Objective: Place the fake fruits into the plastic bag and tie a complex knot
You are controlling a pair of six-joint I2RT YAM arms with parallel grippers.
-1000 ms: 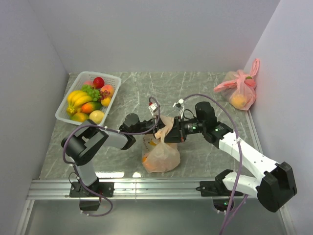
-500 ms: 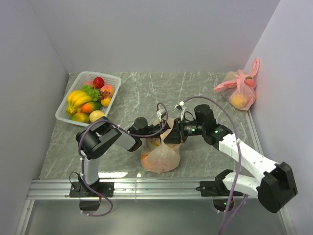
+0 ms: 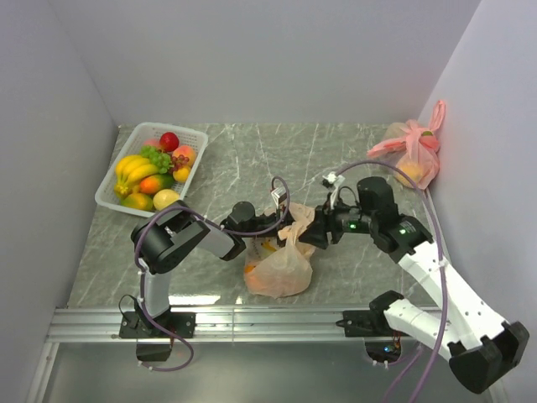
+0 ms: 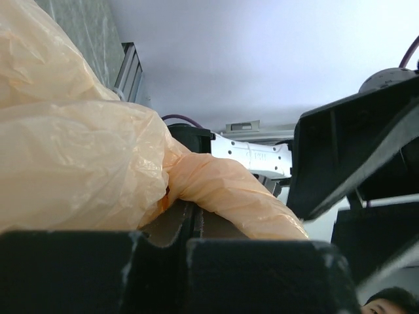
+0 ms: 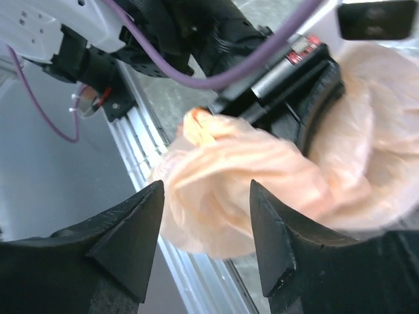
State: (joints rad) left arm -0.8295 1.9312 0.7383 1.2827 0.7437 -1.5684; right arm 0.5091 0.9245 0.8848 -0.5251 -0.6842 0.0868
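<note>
At the near edge of the counter (image 3: 218, 168) you've got both arms bolted down side by side, reaching in toward the middle. Just past the bases sits the plastic bag (image 3: 277, 267), a peach-orange crinkly thing slumped on the marble-look top, with something orange showing through its side.

The top of the bag is gathered into a twisted handle (image 4: 222, 190), kind of a rope of plastic. The left fingers (image 4: 188, 229) are shut, with that rope wrapped around them. In the left wrist view the plastic passes across the shut tips, no gap at all.

The right fingers (image 3: 309, 237) come at the bag from the other side and they're spread apart, nothing gripped. In the right wrist view the bunched plastic sits out past the two tips. Can't tell if the tips are brushing it or just short of it. Also can't say whether the handles are actually knotted, it's too scrunched up.

Further back on the left is a white basket (image 3: 109, 195) with the rest of the fake fruits (image 3: 155, 172) piled in: bananas, green grapes, a red apple, a few orange-ish ones. Far right corner, against the wall, there's a pink tied bag (image 3: 411, 143) with a yellow fruit (image 3: 409, 172) showing through it.
</note>
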